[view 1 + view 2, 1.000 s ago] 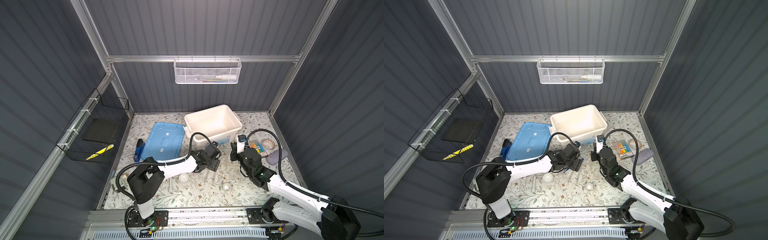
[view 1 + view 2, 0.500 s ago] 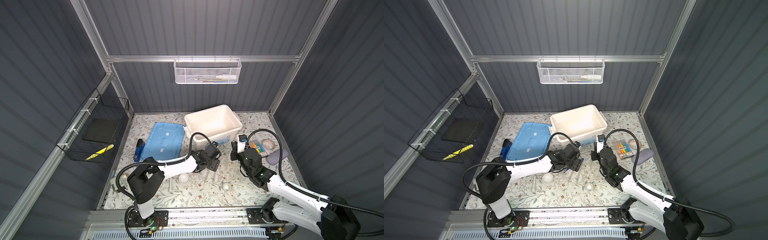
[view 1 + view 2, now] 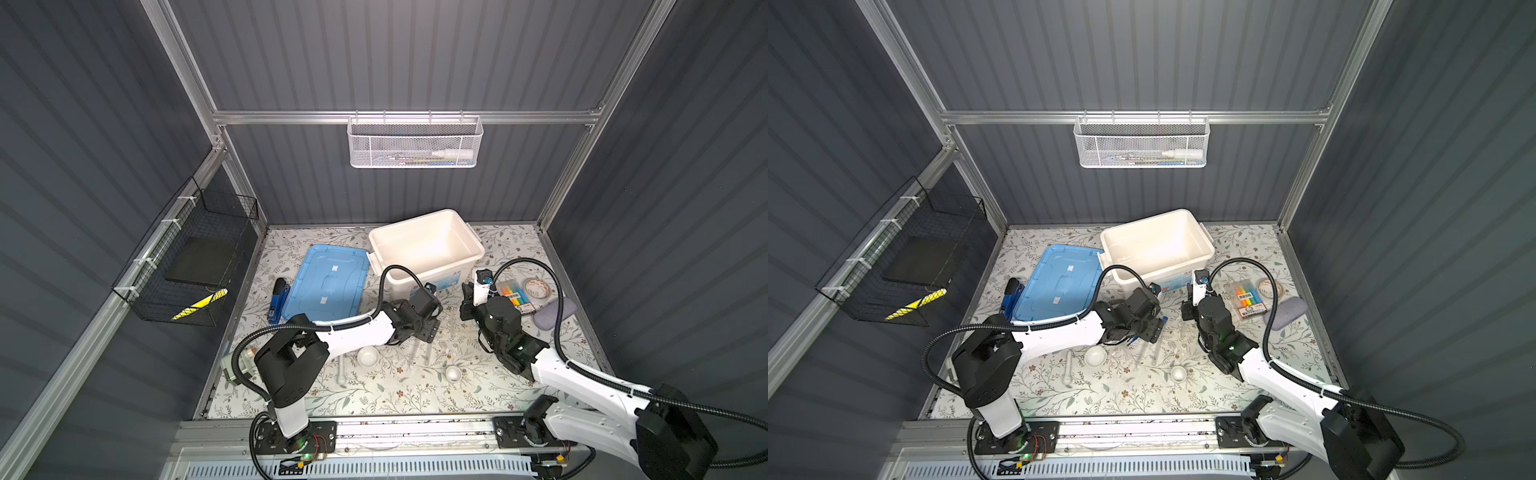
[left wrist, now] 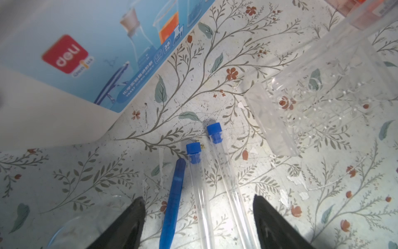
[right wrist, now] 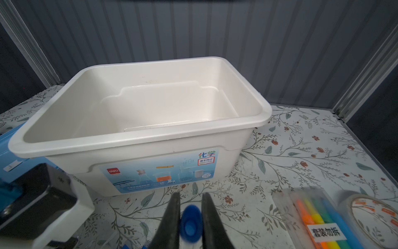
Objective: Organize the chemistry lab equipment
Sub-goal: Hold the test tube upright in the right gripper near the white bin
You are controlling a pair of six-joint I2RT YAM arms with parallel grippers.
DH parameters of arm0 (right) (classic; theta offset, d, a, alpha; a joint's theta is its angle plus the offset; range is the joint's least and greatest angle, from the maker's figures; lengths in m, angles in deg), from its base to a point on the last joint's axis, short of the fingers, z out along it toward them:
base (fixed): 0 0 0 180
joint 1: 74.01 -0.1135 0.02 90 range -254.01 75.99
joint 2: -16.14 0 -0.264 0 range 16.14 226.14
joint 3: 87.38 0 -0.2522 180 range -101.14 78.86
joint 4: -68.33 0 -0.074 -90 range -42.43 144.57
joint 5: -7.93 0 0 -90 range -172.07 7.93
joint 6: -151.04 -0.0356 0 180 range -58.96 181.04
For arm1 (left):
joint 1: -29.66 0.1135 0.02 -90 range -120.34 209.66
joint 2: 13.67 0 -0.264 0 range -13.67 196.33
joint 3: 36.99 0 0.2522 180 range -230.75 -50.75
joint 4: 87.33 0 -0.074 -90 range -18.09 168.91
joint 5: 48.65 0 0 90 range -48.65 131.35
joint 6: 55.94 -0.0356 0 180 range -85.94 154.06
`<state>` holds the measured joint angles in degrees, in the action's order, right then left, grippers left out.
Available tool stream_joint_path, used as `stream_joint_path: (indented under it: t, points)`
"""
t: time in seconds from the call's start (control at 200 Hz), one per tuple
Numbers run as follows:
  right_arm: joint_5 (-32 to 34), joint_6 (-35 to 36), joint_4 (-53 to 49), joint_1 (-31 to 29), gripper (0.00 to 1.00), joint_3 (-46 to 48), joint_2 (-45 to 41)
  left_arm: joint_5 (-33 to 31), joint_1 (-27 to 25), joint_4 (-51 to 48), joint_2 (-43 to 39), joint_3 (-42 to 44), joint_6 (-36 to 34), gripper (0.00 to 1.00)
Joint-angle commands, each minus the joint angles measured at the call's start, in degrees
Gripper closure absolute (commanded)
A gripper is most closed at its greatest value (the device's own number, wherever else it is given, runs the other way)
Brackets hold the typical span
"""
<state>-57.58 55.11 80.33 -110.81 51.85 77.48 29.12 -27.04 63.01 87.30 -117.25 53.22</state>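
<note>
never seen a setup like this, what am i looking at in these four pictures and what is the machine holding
These are two robot arms mounted at the front edge of a flowered table, each ending in a two-fingered gripper. Two pictures look down on the whole scene from above; the other two come from small cameras on the arms' wrists. On the table are a white bin, a blue lid, a clear tube rack, two test tubes beside blue tweezers, two small white bowls, a white pestle, plus a stapler, highlighters and a tape roll. The left gripper is open above the two lying tubes. The right gripper is shut on a third blue-capped tube, pointing toward the bin.
</note>
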Motion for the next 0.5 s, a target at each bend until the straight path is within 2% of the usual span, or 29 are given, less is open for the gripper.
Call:
stream_joint_path:
  t: [0.0, 0.245, 0.495]
  points:
    - [1.2, 0.3, 1.6, -0.2, 0.89, 0.3, 0.6, 0.2, -0.4, -0.8, 0.7, 0.0, 0.1, 0.20]
    - [0.7, 0.7, 0.4, -0.2, 0.89, 1.2, 0.3, 0.2, -0.4, -0.8, 0.3, 0.6, 0.2, 0.20]
    - [-0.4, 1.1, -0.8, -0.2, 0.85, 3.5, -2.6, 0.0, -0.4, -0.7, 0.2, 1.0, 0.4, 0.20]
